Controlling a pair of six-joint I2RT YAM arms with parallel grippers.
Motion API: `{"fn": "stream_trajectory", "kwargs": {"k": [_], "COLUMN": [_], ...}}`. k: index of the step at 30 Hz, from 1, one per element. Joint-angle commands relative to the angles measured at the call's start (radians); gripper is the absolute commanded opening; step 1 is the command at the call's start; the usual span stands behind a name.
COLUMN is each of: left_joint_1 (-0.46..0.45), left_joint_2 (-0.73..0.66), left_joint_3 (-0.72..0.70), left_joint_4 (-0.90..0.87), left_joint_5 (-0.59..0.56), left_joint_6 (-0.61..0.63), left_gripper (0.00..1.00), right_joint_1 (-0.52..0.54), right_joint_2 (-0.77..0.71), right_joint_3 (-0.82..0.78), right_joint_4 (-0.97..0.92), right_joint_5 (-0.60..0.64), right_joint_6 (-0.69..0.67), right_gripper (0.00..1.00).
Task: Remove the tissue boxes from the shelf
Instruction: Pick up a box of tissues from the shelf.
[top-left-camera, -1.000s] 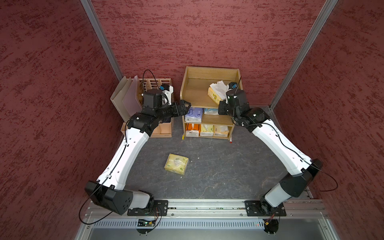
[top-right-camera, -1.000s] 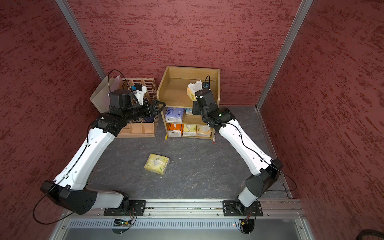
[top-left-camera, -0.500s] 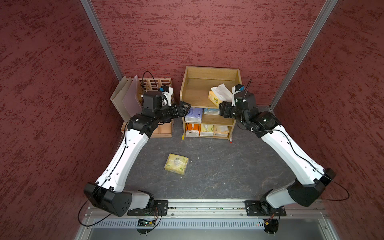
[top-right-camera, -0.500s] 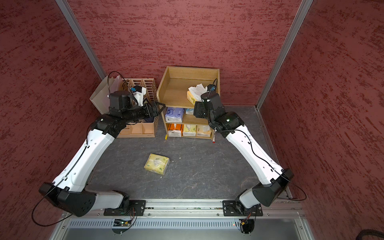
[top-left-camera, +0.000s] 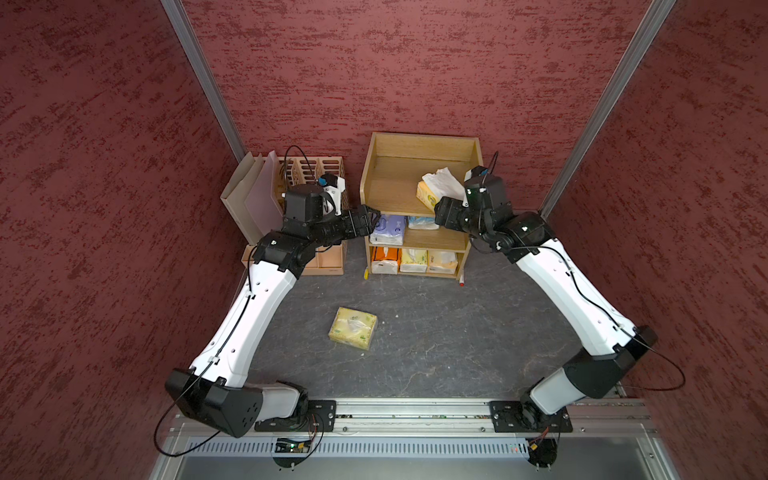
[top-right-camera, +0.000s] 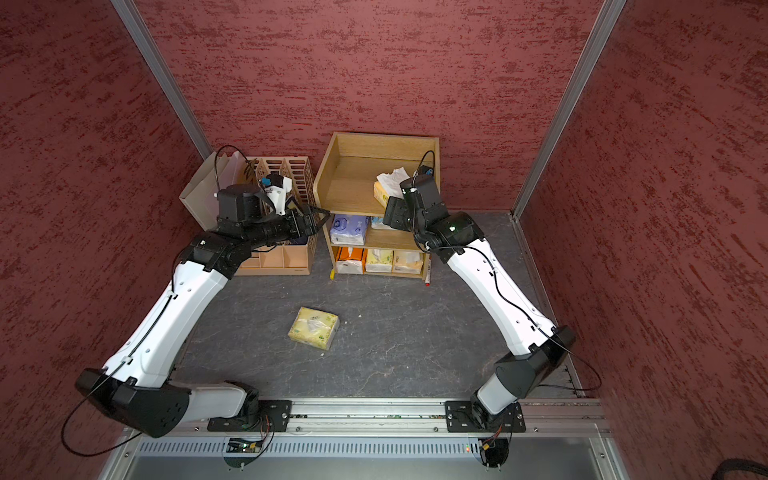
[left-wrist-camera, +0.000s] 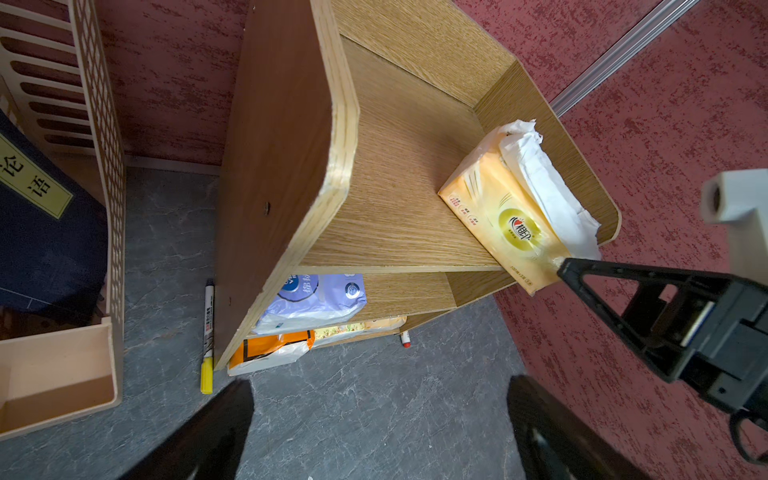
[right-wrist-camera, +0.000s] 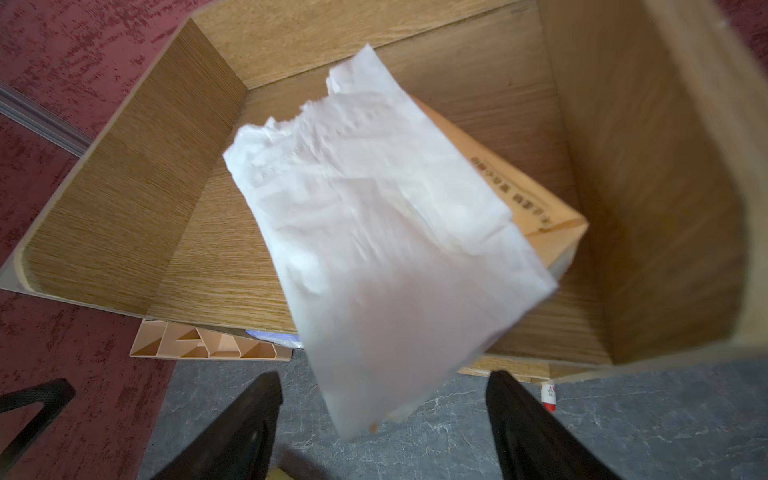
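Right gripper: we record the fingers spread wide, clamping nothing. It sits at the front of the top tier of the shelf, and a loose sheet of white tissue hangs free between the fingers. In the left wrist view one finger tip sits at the front corner of the tan-orange pack, but we cannot confirm contact. That pack lies on the top tier against the side panel on the right arm's side, overhanging the front edge. Left gripper: fingers apart, empty, just beside the shelf's other side panel. The middle tier holds the purple pack and the light blue pack. The bottom tier holds the orange pack with black lines, the pale yellow pack and the beige pack. A second yellow pack lies on the grey floor, well clear of the shelf.
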Motion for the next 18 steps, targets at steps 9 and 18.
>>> {"fn": "stream_trajectory", "kwargs": {"k": [9,18], "left_joint_1": [0.0,-0.001], "left_joint_2": [-0.026,-0.019], "left_joint_3": [-0.014,-0.005], "left_joint_4": [0.014,0.013], "left_joint_5": [-0.009,-0.015], "left_joint_6": [0.013,0.014], "left_gripper": [1.0,1.0], "right_joint_1": [-0.015,-0.014], "right_joint_2": [0.063,0.049], "right_joint_3": [0.083,0.042], "right_joint_4": [-0.031,0.048], "right_joint_5": [0.059,0.054], "right_joint_6": [-0.079,-0.177], "right_gripper": [0.79,0.22]}}
